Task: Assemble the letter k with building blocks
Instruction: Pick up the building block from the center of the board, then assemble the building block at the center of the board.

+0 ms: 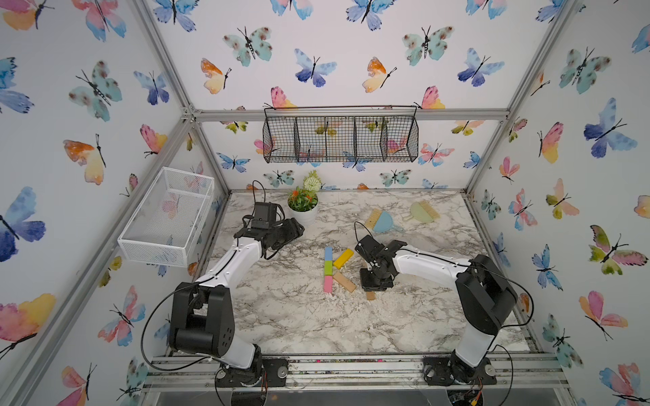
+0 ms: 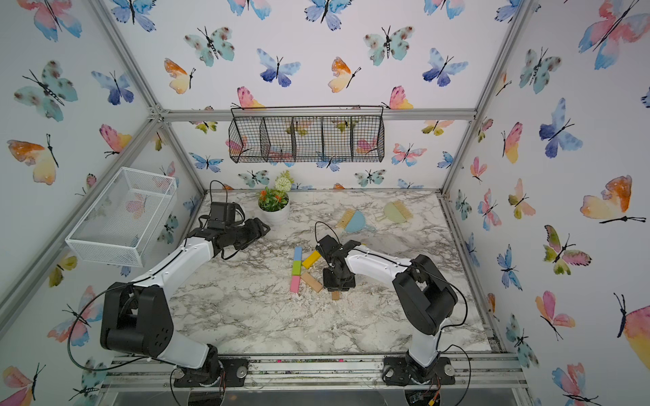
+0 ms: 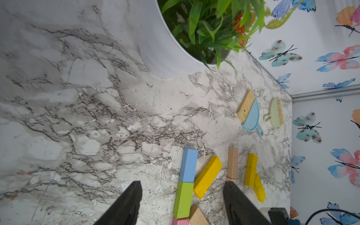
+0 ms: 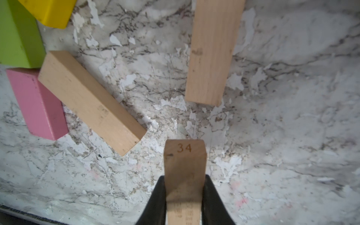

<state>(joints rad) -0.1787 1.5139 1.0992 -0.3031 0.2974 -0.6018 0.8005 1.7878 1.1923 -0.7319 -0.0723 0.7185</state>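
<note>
Left gripper (image 1: 294, 229): parted, empty, near plant pot (image 1: 306, 216). Centre: blue block (image 1: 328, 253), green block (image 1: 328, 268), pink block (image 1: 327, 284) in a column; yellow block (image 1: 343, 258), tan block (image 1: 344, 282) slanting off it. Right gripper (image 4: 185, 187): clamped on numbered tan block (image 4: 184, 155); whether it touches the tabletop I cannot tell.

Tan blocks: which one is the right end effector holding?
The tan block stamped 34, clamped in the right end effector. The diagonal tan block touching the pink block and the separate tan block lie free on the table.

In both top views the right gripper (image 1: 372, 285) hides most of the tan block (image 1: 370, 295) it clamps; only its near end shows. The left wrist view's edge cuts off the pink block (image 3: 180, 221).
</note>
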